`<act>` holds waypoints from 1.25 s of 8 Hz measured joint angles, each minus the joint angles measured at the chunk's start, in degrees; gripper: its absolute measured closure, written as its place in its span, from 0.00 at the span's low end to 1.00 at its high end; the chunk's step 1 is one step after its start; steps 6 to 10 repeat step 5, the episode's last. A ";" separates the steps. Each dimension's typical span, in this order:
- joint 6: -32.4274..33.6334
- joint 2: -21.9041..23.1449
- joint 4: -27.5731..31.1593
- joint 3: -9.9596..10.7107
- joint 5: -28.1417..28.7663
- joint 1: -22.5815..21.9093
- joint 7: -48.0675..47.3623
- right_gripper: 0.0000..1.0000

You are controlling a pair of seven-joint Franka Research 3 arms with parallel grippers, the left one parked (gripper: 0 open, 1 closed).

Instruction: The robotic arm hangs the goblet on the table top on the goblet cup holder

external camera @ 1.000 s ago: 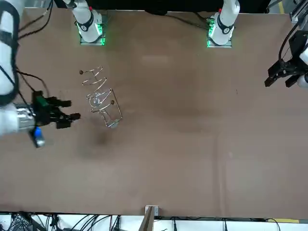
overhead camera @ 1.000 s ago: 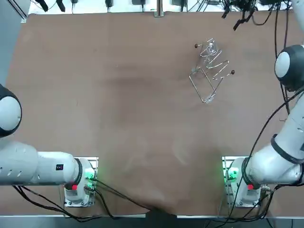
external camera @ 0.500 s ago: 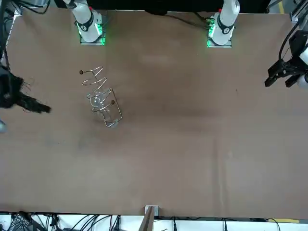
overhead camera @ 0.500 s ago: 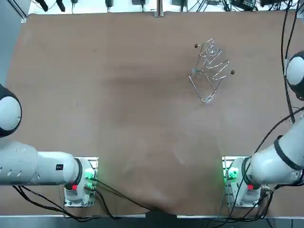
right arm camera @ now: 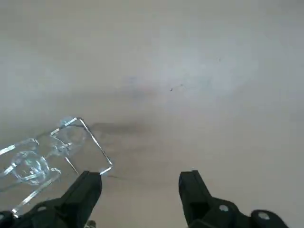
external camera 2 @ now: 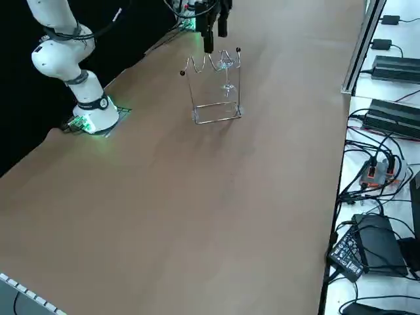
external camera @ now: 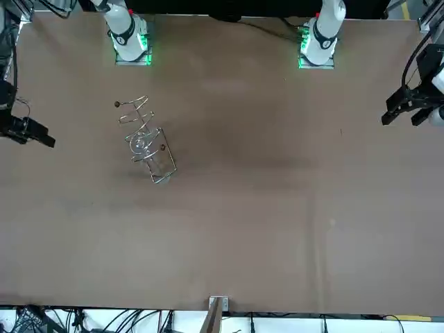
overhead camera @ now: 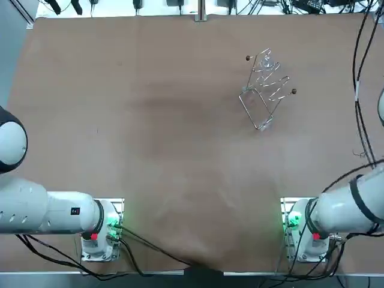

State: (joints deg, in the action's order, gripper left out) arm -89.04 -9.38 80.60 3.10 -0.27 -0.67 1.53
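- We judge the task to be as good as done: the goblet point(external camera 2: 226, 67) hangs in the goblet cup holder point(overhead camera: 264, 90) and is clear of the surface point(overhead camera: 150, 120).
- The goblet sits up in the wavy top wire of the holder, towards the end farther from the robot's bases. Glass shows below the wire and inside the frame.
- We cannot tell from these views which bend of the wire carries it, nor how firmly it is seated.
- The right pincer point(external camera: 31, 132) stands well apart from the holder, at the robot's own right edge of the surface.
- In the wrist view its fingers point(right arm camera: 88, 190) are spread wide with nothing between them, so it holds neither goblet nor holder.
- What is left, as we read it, is little: the arm going to rest, and perhaps a check that the glass hangs still.
- The holder is the only thing here that carries anything. It bears this one goblet, and the other bends of its wire look empty.
- We see no second goblet on the surface.
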 joint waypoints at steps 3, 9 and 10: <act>-3.99 10.10 13.12 -0.05 -0.59 -0.14 1.72 0.00; -3.76 13.60 16.26 -0.08 -0.59 -0.83 1.74 0.00; -3.76 13.60 16.26 -0.08 -0.59 -0.83 1.74 0.00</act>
